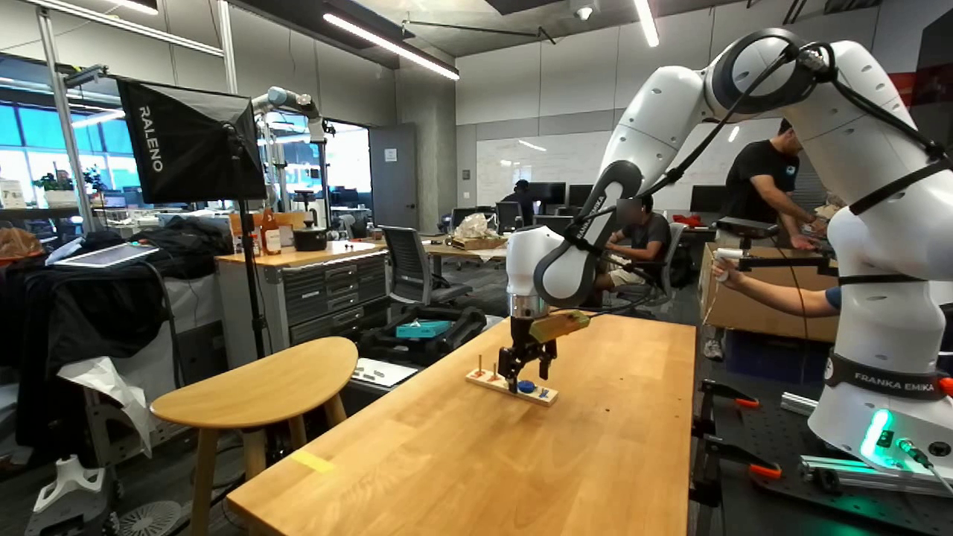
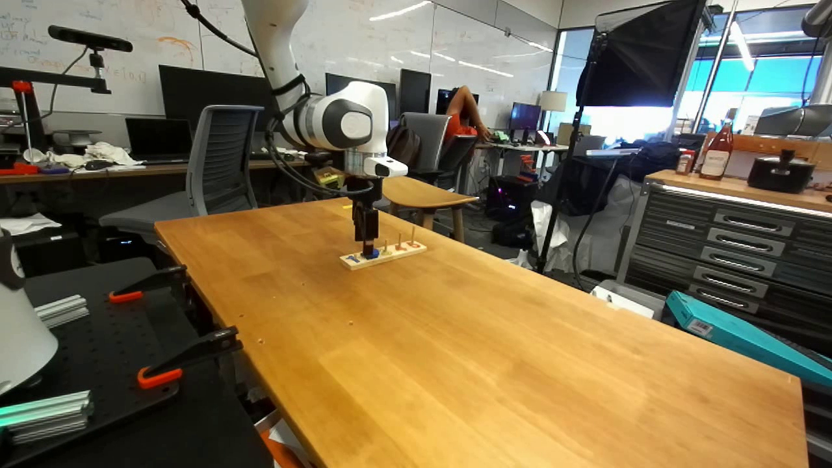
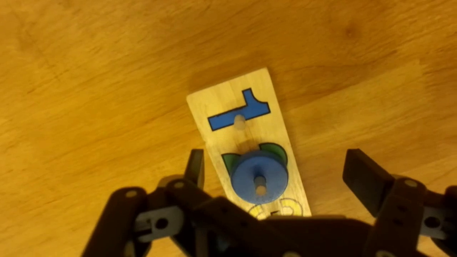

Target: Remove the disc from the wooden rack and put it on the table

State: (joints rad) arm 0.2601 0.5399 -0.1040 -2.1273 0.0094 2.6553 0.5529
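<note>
We see the blue disc point(image 3: 246, 179) threaded on a peg point(image 3: 260, 190) of the wooden rack point(image 3: 264, 132), one place in from the end with a printed 1 point(image 3: 254, 110). In the wrist view the tool point(image 3: 275, 162) stands spread, gaps left and right of the disc. We judge the approach nearly done; gripping, lifting clear and setting it on the counter point(image 1: 521, 461) remain.

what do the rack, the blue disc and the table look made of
Rack: pale wood, smooth, fine grain showing. Blue disc: probably painted wood, evenly coloured with little shine; plastic is possible. Table: wood, likely varnished, with visible grain and a soft sheen.
</note>
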